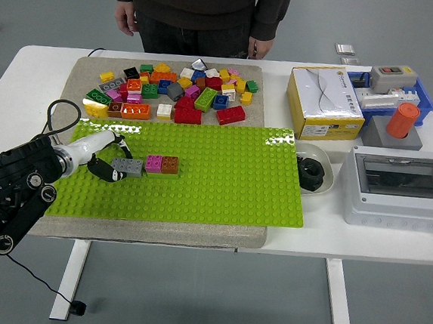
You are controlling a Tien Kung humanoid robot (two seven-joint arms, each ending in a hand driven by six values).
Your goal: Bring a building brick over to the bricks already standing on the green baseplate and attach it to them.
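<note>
Head view. Grey brick (128, 166) is pinched by the fingers of the left hand (104, 163) low over the left part of the green baseplate (222, 185). It lies immediately right of the hand, long axis left-right, studs up. Pink brick (154, 163) and orange brick (170, 165) stand in a row just right of it; grey brick's right end appears touching or nearly touching pink, contact can't be told. Coming move judged: press down, aligned w/ row. Right hand not seen.
</note>
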